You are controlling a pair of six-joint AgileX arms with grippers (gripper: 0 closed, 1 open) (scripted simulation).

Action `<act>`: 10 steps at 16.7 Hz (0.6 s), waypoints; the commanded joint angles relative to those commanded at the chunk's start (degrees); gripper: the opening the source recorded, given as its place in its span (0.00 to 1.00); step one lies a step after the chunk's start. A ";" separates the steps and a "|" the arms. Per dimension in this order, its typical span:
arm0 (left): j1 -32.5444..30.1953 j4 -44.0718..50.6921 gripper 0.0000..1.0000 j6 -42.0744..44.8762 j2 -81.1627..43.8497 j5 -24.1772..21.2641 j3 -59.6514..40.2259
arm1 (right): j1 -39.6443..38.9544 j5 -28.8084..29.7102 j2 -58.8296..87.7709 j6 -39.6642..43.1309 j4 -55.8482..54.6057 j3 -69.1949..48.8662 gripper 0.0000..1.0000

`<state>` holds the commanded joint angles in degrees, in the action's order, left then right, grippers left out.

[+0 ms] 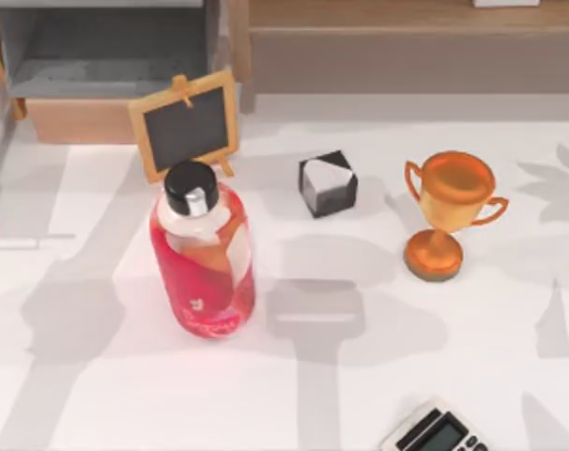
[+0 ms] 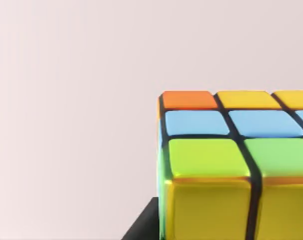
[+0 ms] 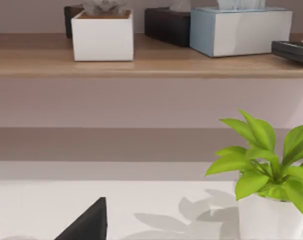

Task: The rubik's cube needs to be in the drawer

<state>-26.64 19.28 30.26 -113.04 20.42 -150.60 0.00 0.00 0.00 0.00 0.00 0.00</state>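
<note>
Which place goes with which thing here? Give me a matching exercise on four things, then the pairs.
Things:
1. rubik's cube
2. drawer
3. trophy
4. calculator

Places:
A. at the table's near edge, right of centre
B. close up in the left wrist view, against a plain pale background
C. on the table's right half, right of the black-and-white cube
D. open at the far left corner, behind the small chalkboard

Pairs: 1-B, 2-D, 3-C, 4-A
</note>
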 joint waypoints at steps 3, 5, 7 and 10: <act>10.43 11.55 0.00 2.32 3.15 -3.11 -7.13 | 0.00 0.00 0.00 0.00 0.00 0.00 1.00; 17.26 19.77 0.00 2.92 3.54 -4.96 -10.98 | 0.00 0.00 0.00 0.00 0.00 0.00 1.00; 23.84 28.24 0.00 2.87 2.34 -6.76 -14.05 | 0.00 0.00 0.00 0.00 0.00 0.00 1.00; 32.75 40.92 0.00 1.81 -2.67 -9.58 -17.16 | 0.00 0.00 0.00 0.00 0.00 0.00 1.00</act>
<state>6.11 60.21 32.07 -115.71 10.85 -167.76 0.00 0.00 0.00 0.00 0.00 0.00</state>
